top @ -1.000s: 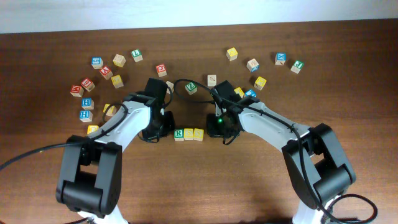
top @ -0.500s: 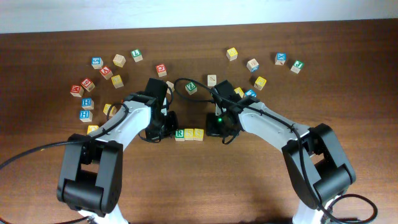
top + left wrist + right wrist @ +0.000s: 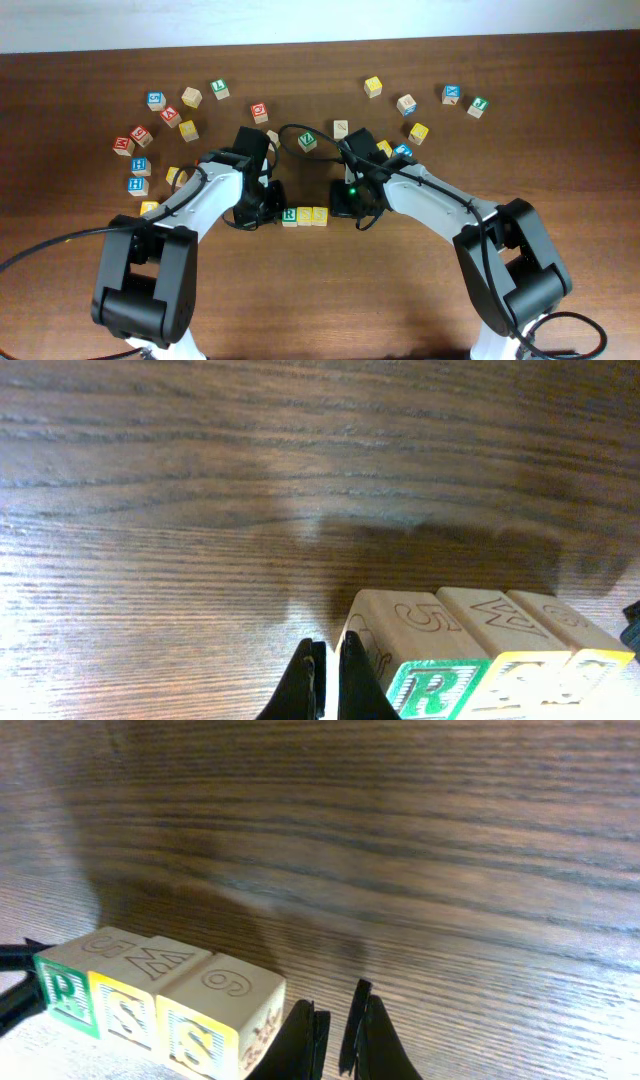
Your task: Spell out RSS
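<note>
The row lies between my two claws, its long axis running side to side from one to the other. My left claw [image 3: 262, 209] is pinched shut on nothing. Its tips sit just beside the outer face of the R cube [image 3: 288, 214] at the row's left end. In the left wrist view the nearer finger looks to be touching that face, though I cannot be sure. My right claw [image 3: 343, 208] is likewise closed and empty, with its tips just beside the end S cube [image 3: 319, 214]. The middle S cube [image 3: 304, 214] sits between the other two, touching both, so the line reads R, S, S.

I judge the word is spelled and what remains is to get clear without nudging it. Each claw meets the row end-on, so a sideways pull-away outward along the axis, or a straight lift, seems safest. Any sweep across the line could knock a cube askew.

Room is good. The table [image 3: 320, 300] is bare on my near side of the row. The green-lettered cube [image 3: 307, 140] beyond it is well apart, and no table edge is near.
</note>
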